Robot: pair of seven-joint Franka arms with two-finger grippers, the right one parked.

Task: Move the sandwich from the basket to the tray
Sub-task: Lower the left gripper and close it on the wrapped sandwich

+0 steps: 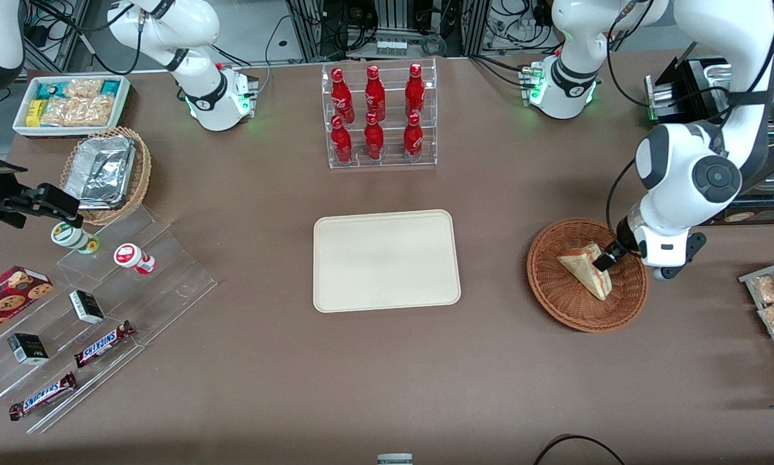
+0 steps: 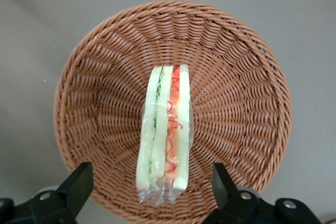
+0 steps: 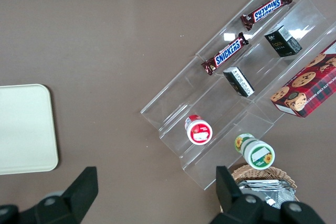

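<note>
The triangular white-bread sandwich (image 2: 164,135), wrapped in clear film with red, orange and green filling showing along its cut edge, lay straight below my hand (image 2: 152,182). My two black fingers (image 2: 77,184) were spread wide, one to each side of the wedge, touching nothing and holding nothing. The sandwich stood on edge in the round reddish-brown woven wicker basket (image 2: 105,61), across its middle.

From the front, my hand (image 1: 603,261) hung just over the sandwich (image 1: 584,270) inside the basket (image 1: 558,297), which sat on the brown worktop (image 1: 387,381) toward my working arm's end. The flat cream-beige rectangular tray (image 1: 386,260) with rounded corners lay bare at the worktop's middle, well apart from the basket. Farther from the front camera than the tray stood a clear acrylic rack of red bottles (image 1: 377,116). Toward the parked arm's end lay a lighter tan basket of foil containers (image 1: 106,171), a white box of bagged snacks (image 1: 70,103), and clear stepped shelves (image 1: 103,323) carrying chocolate bars and small cartons.
</note>
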